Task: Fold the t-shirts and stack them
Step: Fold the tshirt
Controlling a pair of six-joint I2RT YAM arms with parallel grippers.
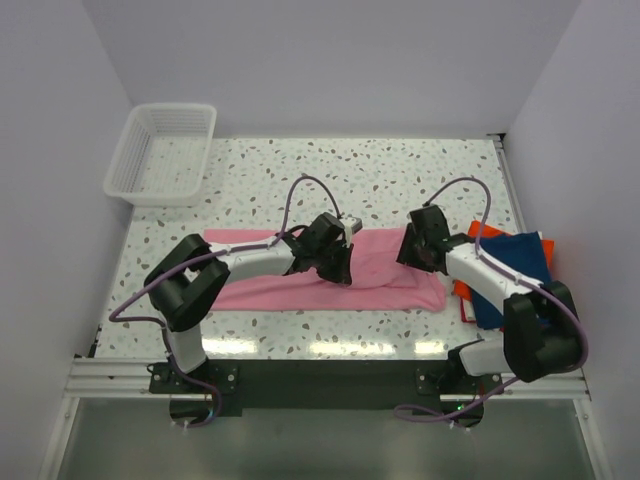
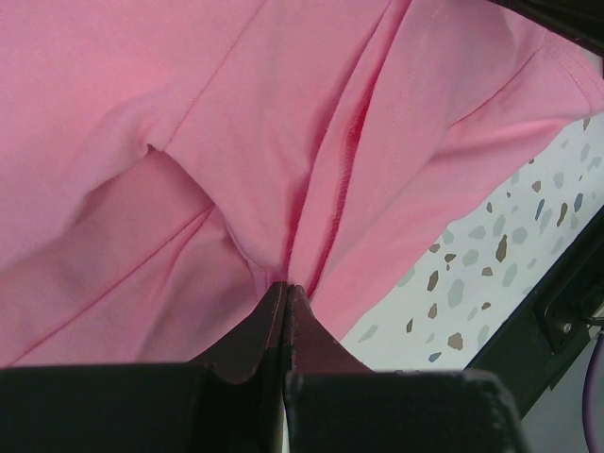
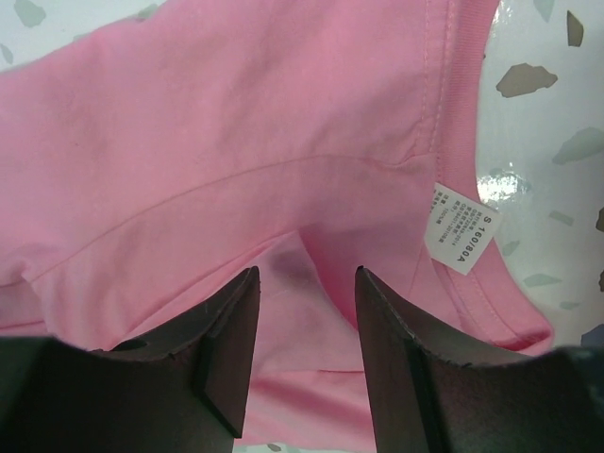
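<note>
Seeing a white basket at the far left. Pinching a fold of the pink t-shirt, lying mid-table, with the left gripper pressed together. Holding the right gripper spread over its right end beside 1 label. Seeing the navy t-shirt lying on the orange-red t-shirt at the right.

Speckled table — pink t-shirt, white basket, orange-red t-shirt lie on it.

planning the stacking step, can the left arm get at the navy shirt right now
Probably not. The navy shirt lies at the far right, partly under the right arm, which blocks the way across, and the left claw is shut on the pink shirt.
</note>
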